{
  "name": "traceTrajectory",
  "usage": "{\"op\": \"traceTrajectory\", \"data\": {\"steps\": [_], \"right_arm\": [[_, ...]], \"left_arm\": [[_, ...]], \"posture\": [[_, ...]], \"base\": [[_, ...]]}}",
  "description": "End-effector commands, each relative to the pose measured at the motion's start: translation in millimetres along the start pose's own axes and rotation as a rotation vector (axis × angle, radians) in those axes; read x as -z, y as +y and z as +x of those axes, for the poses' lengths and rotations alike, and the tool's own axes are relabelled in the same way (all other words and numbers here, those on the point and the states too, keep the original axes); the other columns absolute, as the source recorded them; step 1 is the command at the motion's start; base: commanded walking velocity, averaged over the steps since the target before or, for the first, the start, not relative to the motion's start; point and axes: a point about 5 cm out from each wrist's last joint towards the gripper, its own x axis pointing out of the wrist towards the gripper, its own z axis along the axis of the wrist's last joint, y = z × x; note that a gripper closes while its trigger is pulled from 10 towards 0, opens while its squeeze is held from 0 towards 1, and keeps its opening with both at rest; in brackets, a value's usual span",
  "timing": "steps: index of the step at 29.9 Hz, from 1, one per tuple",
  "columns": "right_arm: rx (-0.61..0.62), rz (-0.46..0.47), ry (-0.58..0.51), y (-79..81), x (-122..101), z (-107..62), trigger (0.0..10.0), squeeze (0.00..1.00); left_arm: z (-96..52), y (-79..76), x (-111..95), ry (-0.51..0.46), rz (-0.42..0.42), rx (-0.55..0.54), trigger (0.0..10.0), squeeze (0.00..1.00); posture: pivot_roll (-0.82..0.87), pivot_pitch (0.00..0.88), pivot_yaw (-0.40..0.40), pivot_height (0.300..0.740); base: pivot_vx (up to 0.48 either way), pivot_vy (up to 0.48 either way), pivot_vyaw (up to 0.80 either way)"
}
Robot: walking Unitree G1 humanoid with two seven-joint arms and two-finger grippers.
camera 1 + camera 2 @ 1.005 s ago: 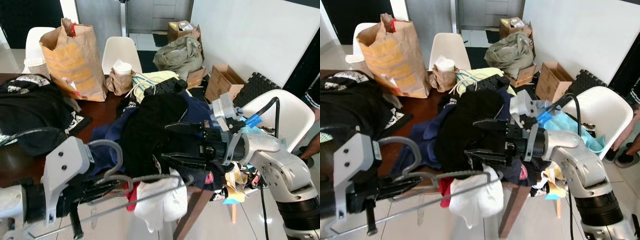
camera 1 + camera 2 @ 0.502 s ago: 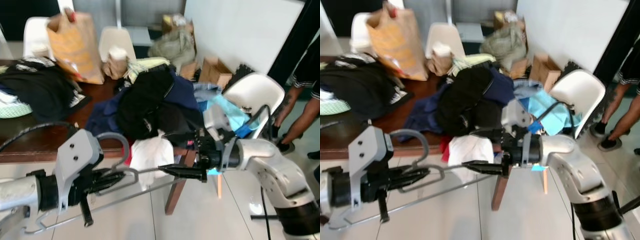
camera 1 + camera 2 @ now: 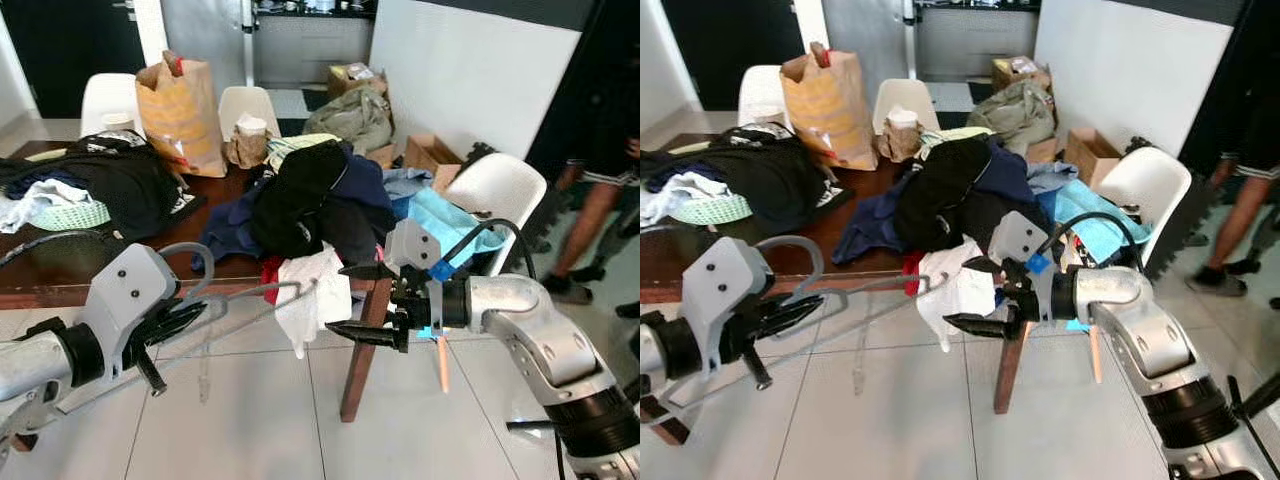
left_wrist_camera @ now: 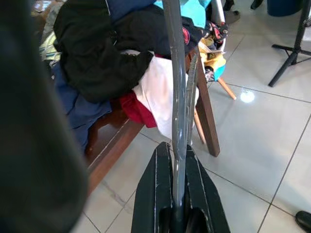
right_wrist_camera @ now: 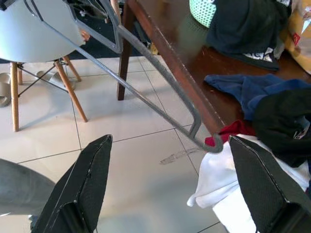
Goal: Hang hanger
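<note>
**Hanger clamped in your left gripper, right one spread**

Your left gripper [image 3: 185, 318] is clamped on the grey hanger [image 3: 262, 297], which reaches toward your right gripper [image 3: 362, 302], fingers wide apart just past its tip. Beyond them, a brown paper bag [image 3: 182, 115] stands on the dark wooden table [image 3: 60, 280] heaped with clothes [image 3: 310, 195], over white floor tiles [image 3: 250, 420].

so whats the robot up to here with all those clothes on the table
The left gripper is shut on a grey hanger, holding it out in front of the wooden table. The right gripper is open, poised just past the hanger's far end and not touching it. Nothing hangs on the hanger; the pile of clothes lies on the table, with a white garment drooping over its edge. A person stands off to the right.
</note>
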Motion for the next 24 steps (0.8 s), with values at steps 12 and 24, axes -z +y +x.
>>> {"op": "traceTrajectory", "data": {"steps": [12,24], "right_arm": [[-0.174,-0.058,-0.095,28.3,-17.7,25.7,10.0,0.0],[-0.097,-0.07,0.004,35.0,-6.9,70.0,10.0,0.0]], "left_arm": [[16.9,-12.2,-1.2,-0.075,0.042,0.117,10.0,0.0],[33.1,-26.3,-11.6,-0.152,0.048,0.239,10.0,0.0]], "posture": [[0.05,0.0,-0.046,0.74],[0.05,0.0,-0.047,0.74]], "base": [[0.0,0.0,0.0],[0.0,0.0,0.0]]}}
